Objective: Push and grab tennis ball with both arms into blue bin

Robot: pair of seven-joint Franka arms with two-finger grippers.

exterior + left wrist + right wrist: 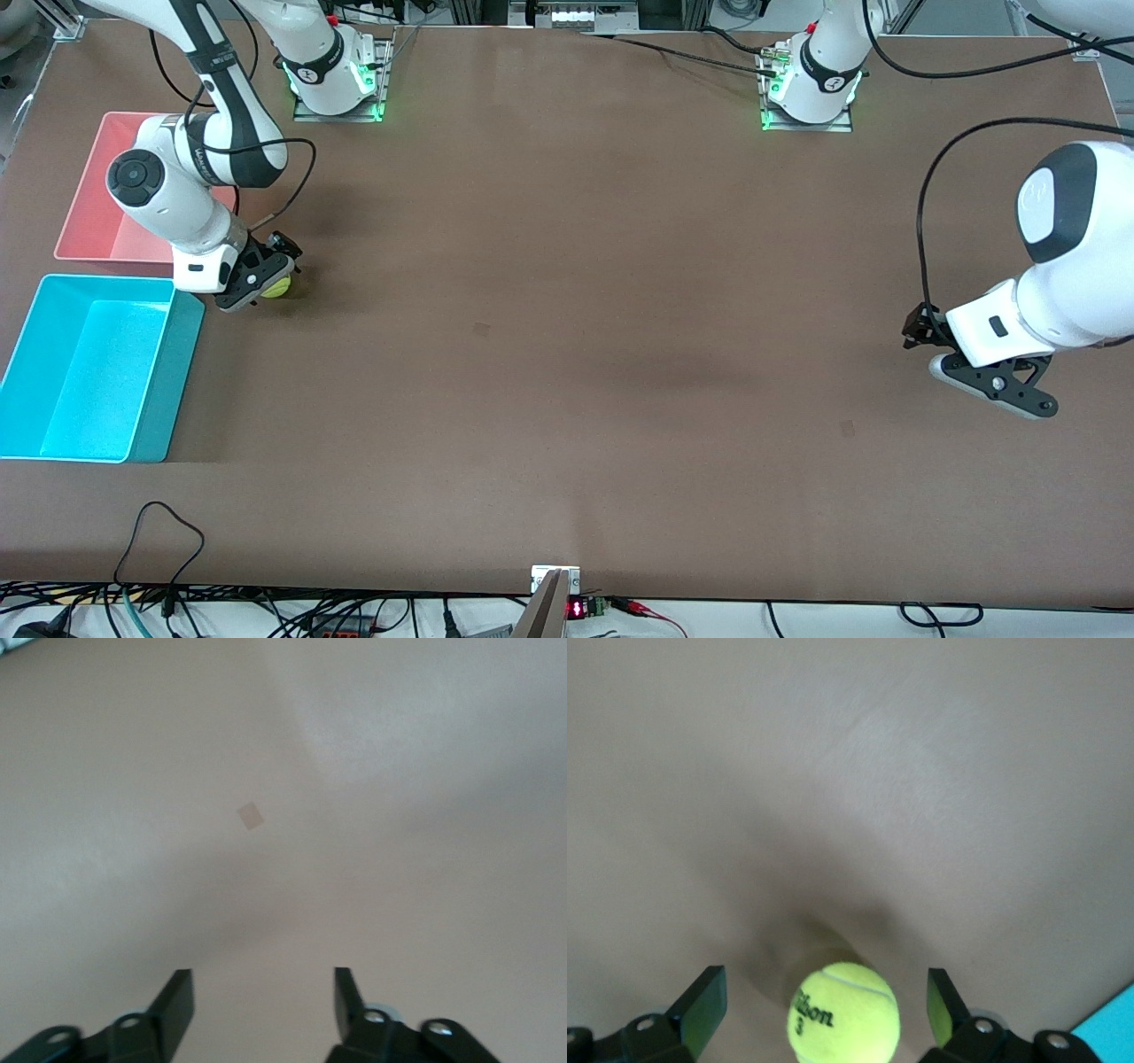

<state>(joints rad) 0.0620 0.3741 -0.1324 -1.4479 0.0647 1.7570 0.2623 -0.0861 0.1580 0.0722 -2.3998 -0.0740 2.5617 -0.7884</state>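
The tennis ball (843, 1011), light, springy and prone to rolling, sits below the right tool's (824, 1005) spread fingers; pinch across its middle. The left tool (263, 997) waits open over bare desk (567, 354).

Blue bin (53, 381): on the table (567, 354) at the right arm's end, near the edge closest to the front camera
Pink-red bin (97, 213): same end, just beside the blue bin, farther from the front camera
Tennis ball (276, 286): on the table beside the blue bin's corner, below the parted fingers of the right gripper (257, 279)
Left gripper (992, 377): fingers apart, over bare table at the left arm's end, well apart from the ball
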